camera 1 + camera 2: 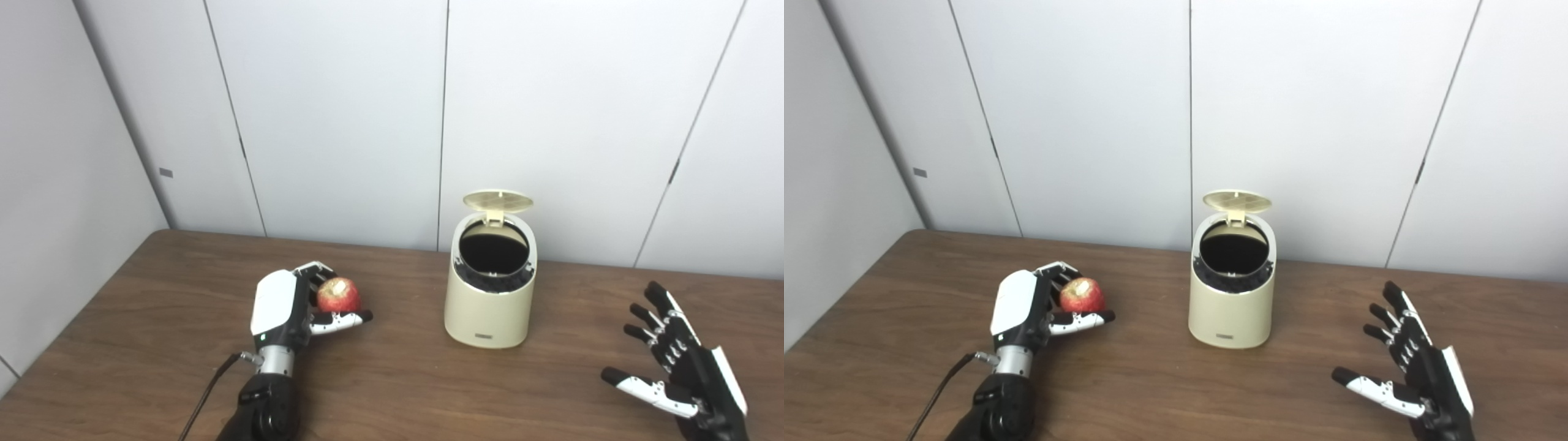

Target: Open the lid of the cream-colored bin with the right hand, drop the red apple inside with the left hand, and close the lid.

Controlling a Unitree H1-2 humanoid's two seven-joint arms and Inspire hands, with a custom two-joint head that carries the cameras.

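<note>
Red apple point(338, 295) within left hand point(288, 309)

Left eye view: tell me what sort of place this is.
Probably a lab test bench: a bare brown wooden table, plain white wall panels, and only a cream-colored bin staged on it.

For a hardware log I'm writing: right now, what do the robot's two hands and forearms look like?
The left hand has a glossy white back shell over a black frame, white finger segments with black tips, a silver metal wrist ring, a black forearm, and a thin black cable trailing from the wrist. The right hand shows black fingers, a white-and-black thumb and a white edge panel.
</note>
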